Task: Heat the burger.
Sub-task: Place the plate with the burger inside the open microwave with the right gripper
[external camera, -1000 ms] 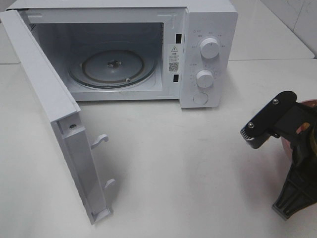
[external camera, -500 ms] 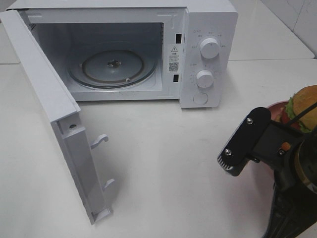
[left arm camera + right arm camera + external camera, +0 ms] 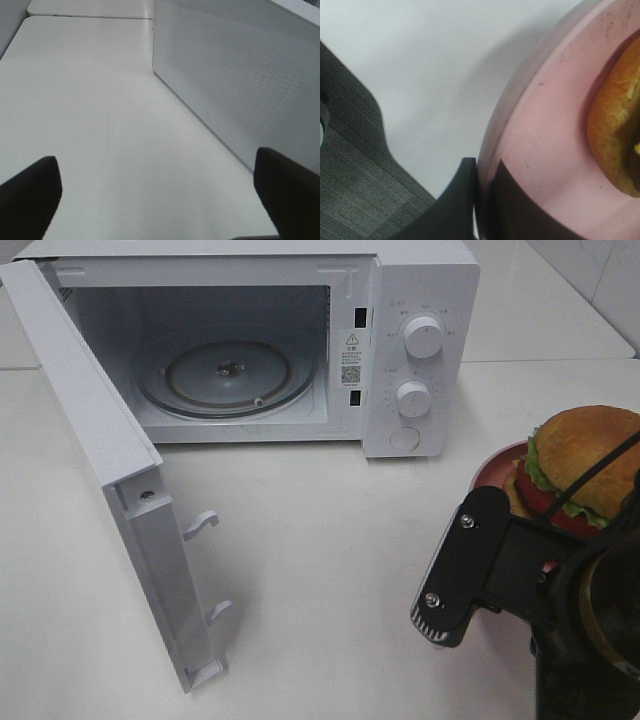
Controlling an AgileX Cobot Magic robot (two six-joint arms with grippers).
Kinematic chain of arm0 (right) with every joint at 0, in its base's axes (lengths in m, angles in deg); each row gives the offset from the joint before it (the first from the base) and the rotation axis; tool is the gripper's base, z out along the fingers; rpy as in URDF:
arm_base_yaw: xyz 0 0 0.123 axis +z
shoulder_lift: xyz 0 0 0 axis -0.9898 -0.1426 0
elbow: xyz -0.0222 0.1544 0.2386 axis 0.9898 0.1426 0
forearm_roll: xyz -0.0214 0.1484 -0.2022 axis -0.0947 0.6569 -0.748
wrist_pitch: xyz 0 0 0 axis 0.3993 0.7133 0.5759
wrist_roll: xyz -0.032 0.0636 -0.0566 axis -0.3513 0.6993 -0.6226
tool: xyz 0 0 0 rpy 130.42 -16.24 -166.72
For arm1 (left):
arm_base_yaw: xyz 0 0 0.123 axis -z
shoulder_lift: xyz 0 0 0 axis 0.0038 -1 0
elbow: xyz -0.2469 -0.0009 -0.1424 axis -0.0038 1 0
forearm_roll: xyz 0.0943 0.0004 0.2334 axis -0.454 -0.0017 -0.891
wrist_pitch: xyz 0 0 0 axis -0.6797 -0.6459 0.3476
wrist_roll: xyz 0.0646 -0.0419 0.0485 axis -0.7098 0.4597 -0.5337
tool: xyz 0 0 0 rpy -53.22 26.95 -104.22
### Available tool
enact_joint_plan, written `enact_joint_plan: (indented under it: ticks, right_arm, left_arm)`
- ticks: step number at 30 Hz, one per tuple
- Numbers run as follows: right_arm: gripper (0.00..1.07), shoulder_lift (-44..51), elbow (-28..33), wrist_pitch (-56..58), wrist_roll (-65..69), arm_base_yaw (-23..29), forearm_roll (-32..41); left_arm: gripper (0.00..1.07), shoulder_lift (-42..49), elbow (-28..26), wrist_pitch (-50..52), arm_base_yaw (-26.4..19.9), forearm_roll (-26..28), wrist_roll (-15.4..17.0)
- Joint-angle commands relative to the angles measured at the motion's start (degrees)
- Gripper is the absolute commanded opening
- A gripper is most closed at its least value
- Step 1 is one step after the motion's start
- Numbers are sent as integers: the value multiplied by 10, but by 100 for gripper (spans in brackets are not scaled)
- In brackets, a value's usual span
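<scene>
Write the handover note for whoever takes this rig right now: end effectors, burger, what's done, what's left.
Left end effector: open, empty, over the table.
Right end effector: shut on the rim of the plate.
Burger: on the plate, to the right of the microwave and in front of it.
Done: door open, turntable bare, plate gripped.
Left: carry the plate onto the turntable, release, shut the door, start heating.
</scene>
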Motion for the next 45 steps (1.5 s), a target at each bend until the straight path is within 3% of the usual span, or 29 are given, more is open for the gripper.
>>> enact_joint_plan:
  ticks: [1,31,45]
  right_arm:
    - [0,7,1,11,-40,4,-44]
    - [0,7,1,-95,-297,4,-73]
    - [0,7,-1,-97,-320,1,-70]
  left_arm:
    - [98,10,0,5,-1,1,0]
    - [98,10,0,5,-1,1,0]
    - [98,10,0,5,-1,1,0]
